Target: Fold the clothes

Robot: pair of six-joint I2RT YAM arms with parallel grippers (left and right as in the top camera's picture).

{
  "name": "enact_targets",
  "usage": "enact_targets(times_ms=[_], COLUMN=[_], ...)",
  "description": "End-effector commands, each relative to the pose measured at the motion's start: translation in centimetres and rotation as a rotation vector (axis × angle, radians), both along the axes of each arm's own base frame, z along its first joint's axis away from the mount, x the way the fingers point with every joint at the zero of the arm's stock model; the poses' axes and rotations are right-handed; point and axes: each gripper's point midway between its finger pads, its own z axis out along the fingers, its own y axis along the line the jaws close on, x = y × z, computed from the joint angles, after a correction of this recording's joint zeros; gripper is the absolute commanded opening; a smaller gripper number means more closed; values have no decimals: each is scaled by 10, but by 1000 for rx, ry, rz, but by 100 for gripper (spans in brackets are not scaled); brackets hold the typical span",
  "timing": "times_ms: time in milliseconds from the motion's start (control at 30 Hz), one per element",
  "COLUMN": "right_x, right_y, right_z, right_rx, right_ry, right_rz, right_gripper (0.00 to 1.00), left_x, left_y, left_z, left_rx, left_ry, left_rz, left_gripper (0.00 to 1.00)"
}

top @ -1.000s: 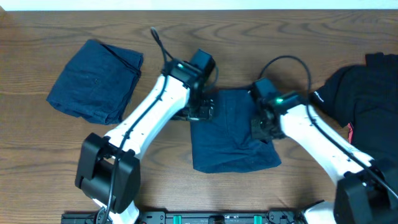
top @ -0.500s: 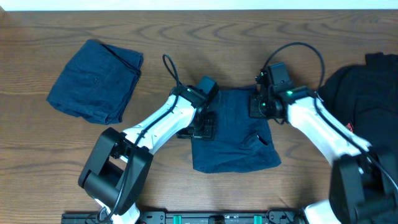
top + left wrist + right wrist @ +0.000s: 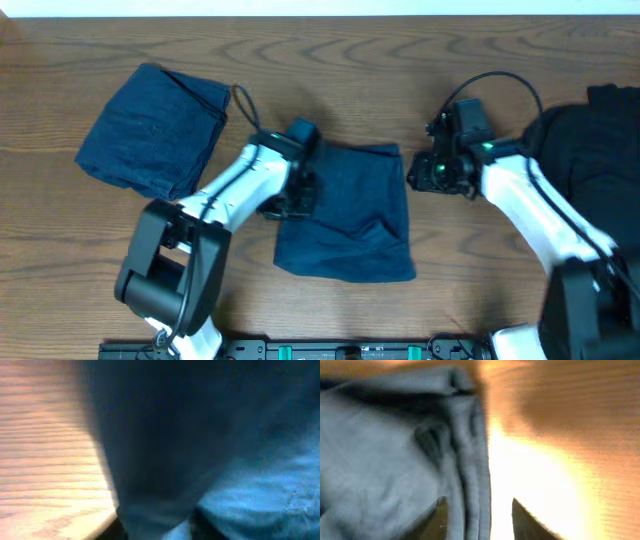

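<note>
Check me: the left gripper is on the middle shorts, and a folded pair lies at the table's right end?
No: the overhead view shows the folded pair at the left end. The left gripper is on the middle shorts.

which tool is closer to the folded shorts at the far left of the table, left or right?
Left. The left tool is to the right of the folded shorts, at the left edge of the middle shorts. The right tool is farther right, just past the middle shorts' other edge.
</note>
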Motion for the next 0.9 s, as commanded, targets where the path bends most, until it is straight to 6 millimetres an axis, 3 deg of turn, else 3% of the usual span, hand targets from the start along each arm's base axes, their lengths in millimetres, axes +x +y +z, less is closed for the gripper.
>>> enact_targets(times_ms=[0,200,367,400,467,600,867], right_x=[-24,-66,-89,-92,-98,-98,-93], right_y=[36,68,87,85,79,43,-1], right_z=[27,16,0,-5,-12,-24,-27], right_rx=[184,212,169,136,75,-115,-208], right_ry=[-6,125,219,239,268,300,375], right_rz=[186,294,315,300,277,164,-126], right_gripper=[48,55,51,49,33,1,1], left_x=[9,9,17,19,22,24,16], left_y=[-7,-13,-15,-16,-17,-19,-58], left_z=[17,23,45,52,63,79,78], left_rx=[-102,-149,-171,-179,-195,-218,-354], left_ry=[-16,-10,-61,-82,-119,-172,-166], left_rz=[4,1,-3,-4,-6,-12,-80], left_gripper=[55,64,70,73,79,85,85])
